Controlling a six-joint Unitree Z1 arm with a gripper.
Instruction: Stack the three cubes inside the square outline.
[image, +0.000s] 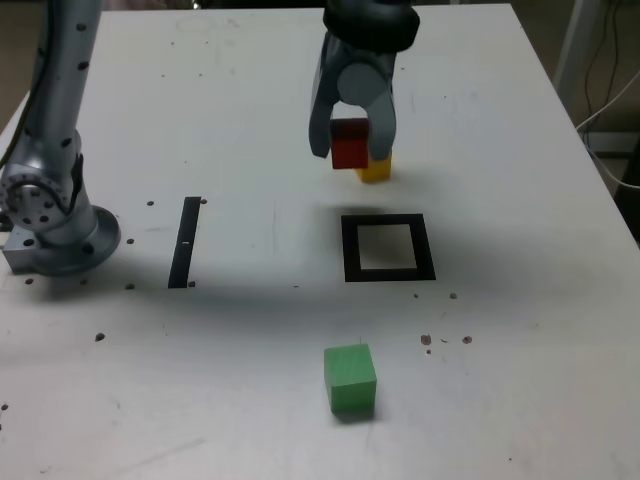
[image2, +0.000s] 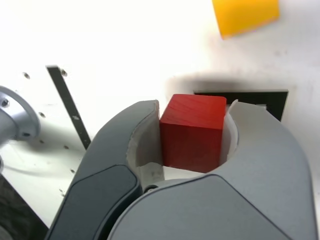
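The gripper (image2: 193, 132) has its two fingers closed on the red cube (image2: 192, 132), one on each side of it. The cube is painted in an even red, with flat faces and straight edges, and faint lines show on its upper face. The fingers are curved, thick and grey, and their inner surfaces look paler and rough. In the exterior view, the red cube is in the air, above the white table (image: 530, 330), which has a smooth, slightly shiny surface with small dark holes and spots. The yellow cube (image: 375, 170) is partly hidden behind the held one. The square outline (image: 428, 247) is flat, black and thick, with a white centre, and no cube stands in it. The green cube (image: 350, 380) has sharp corners and stands well apart from the outline, nearer to the exterior view's bottom edge. Between these two there is open white surface. The straight black strip (image: 184, 243) lies to the exterior view's left of the outline, with open room between them.
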